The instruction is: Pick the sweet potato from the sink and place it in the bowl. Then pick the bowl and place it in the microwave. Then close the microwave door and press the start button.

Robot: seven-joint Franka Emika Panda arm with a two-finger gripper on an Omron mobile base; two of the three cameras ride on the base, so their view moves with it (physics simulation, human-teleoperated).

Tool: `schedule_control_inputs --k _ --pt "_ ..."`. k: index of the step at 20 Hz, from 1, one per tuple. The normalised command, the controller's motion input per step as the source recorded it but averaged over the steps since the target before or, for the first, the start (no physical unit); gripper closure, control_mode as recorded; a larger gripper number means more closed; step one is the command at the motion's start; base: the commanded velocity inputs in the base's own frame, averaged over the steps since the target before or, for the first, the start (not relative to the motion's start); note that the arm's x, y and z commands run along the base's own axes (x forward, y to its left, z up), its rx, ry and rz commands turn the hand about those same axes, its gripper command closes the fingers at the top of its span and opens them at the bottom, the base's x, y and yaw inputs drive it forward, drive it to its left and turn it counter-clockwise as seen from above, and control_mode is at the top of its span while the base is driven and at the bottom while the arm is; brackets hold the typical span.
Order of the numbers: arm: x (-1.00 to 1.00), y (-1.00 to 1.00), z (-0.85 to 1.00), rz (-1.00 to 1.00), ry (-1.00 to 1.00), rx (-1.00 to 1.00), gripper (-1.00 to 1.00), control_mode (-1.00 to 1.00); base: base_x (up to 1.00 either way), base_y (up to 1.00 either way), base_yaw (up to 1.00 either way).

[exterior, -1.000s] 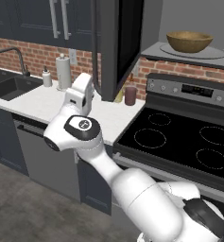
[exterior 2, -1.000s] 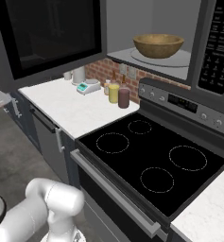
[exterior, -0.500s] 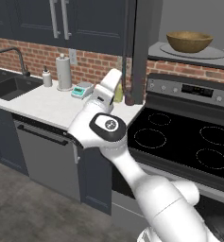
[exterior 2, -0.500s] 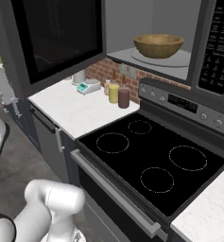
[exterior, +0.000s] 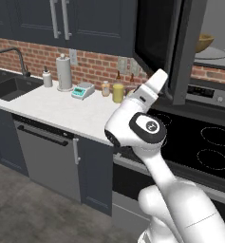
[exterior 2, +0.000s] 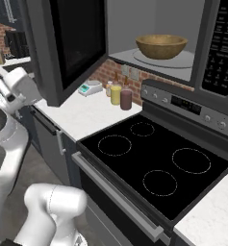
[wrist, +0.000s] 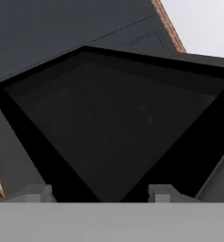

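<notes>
The claw (wrist: 101,191) is seen in the hand view with its two fingertips (wrist: 34,191) set well apart at the bottom edge; nothing is held between them. Whether the tips are touching the door cannot be told. The door (wrist: 108,123) with its black glass window is faced closely by the claw, and is seen tilted there.

In the left base view the arm's hand (exterior: 151,88) is raised against the outer face of the door (exterior: 180,52), near its lower edge. The door is swung partly open, standing out from the microwave (exterior 2: 183,43). In the right base view the hand (exterior 2: 19,86) is seen at the left edge, just beside the door's (exterior 2: 72,43) outer side.

The bowl (exterior 2: 161,46) is set on the round plate (exterior 2: 183,60) inside the microwave's grey cavity; its rim (exterior: 205,42) is partly seen past the door in the left base view. The sweet potato cannot be made out in the bowl.

On the white surface (exterior: 61,107) a scale (exterior: 83,90), a yellow jar (exterior: 117,93) and a paper towel roll (exterior: 63,72) are stood by the brick wall. The black stove (exterior 2: 158,163) is below the microwave. The sink (exterior: 9,88) is at far left.
</notes>
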Motion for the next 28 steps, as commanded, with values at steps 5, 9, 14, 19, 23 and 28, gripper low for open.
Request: schedule_control_inputs --k 5,9,14,19,23,28 --pt "-0.21 -1.00 0.28 0.00 -0.04 0.09 -1.00 -1.00 0.00 0.00 0.00" --pt "0.00 -1.00 0.26 0.00 0.00 0.09 -1.00 -1.00 0.00 0.00 0.00" --pt "0.01 -0.95 0.26 0.00 0.00 0.06 -1.00 -1.00 0.00 0.00 0.00" --pt "0.20 -0.69 0.17 0.00 -0.04 0.10 -1.00 -1.00 0.00 0.00 0.00" --pt "0.51 -0.47 0.02 0.00 -0.16 0.22 -1.00 -1.00 0.00 0.00 0.00" --pt "0.64 -0.34 0.01 0.00 -0.12 0.20 -1.00 -1.00 0.00 0.00 0.00"
